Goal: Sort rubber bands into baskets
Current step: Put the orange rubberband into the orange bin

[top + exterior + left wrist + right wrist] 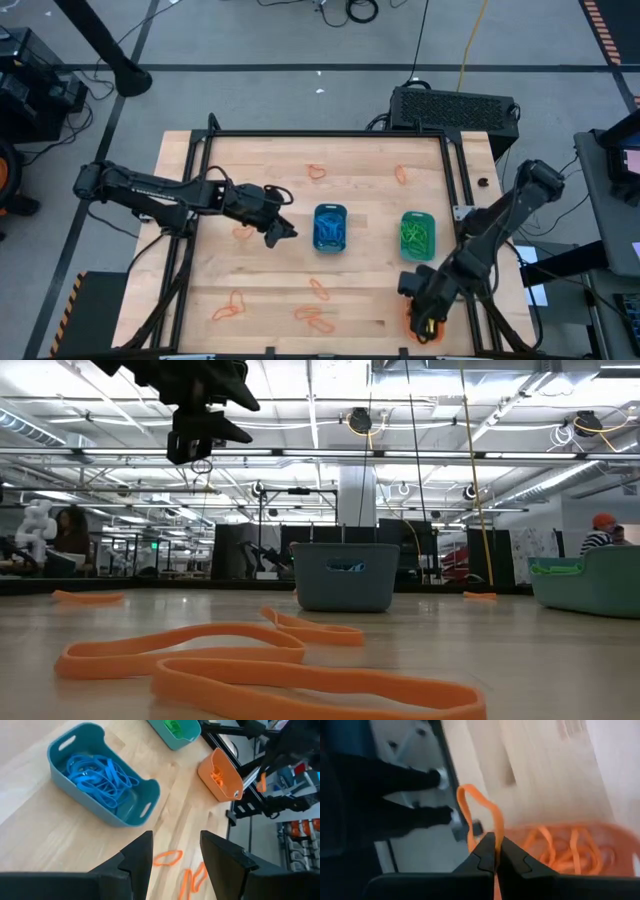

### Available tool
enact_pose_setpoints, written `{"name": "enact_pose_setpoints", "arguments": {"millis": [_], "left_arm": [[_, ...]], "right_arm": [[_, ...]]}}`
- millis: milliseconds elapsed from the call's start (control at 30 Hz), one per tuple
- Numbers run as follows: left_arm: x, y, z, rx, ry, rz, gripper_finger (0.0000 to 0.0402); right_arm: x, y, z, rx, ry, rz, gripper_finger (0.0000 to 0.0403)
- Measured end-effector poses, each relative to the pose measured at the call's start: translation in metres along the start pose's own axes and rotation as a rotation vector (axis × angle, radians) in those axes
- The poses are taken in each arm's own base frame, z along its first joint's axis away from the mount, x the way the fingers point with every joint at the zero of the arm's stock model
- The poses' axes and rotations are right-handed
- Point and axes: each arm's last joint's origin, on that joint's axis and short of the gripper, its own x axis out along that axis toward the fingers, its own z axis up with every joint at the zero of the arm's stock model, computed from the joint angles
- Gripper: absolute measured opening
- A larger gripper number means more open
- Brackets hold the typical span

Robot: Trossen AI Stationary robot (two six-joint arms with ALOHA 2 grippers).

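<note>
My right gripper [424, 306] is shut on an orange rubber band [479, 812] above the orange basket [580, 847], which holds several orange bands at the table's near right corner [416, 328]. My left gripper [281, 230] hangs open in the air just left of the blue basket [330, 228], which is full of blue bands [95, 772]. It shows high up in the low view [205, 440]. Between its fingers [175, 855] I see loose orange bands [167, 858] lying on the table below. The green basket [418, 235] holds green bands. My right gripper pinches the orange band at one spot of its strand [495, 834] between its two fingertips. The rest of the loop [470, 800] sticks out past the fingers, clear of the table. The fingers slant downward over the orange basket.
Loose orange bands lie on the wood: two near the far edge [317, 171] [401, 174], one under the left arm [243, 232], several near the front [228, 308] [318, 320]. A black frame rail [455, 180] borders the table. Big orange bands [260, 660] lie close to the low camera.
</note>
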Motion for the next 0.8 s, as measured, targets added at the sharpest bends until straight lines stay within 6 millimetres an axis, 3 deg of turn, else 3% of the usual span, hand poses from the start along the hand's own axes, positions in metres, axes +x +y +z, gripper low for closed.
{"name": "enact_pose_setpoints", "arguments": {"millis": [400, 800], "left_arm": [[0.001, 0.0, 0.0, 0.021, -0.001, 0.004, 0.0171], [0.0, 0.007, -0.007, 0.031, 0.068, 0.073, 0.0171]], "right_arm": [[0.026, -0.008, -0.031, 0.093, 0.174, -0.215, 0.0], [0.033, -0.012, -0.036, 0.05, 0.194, -0.276, 0.0]]}}
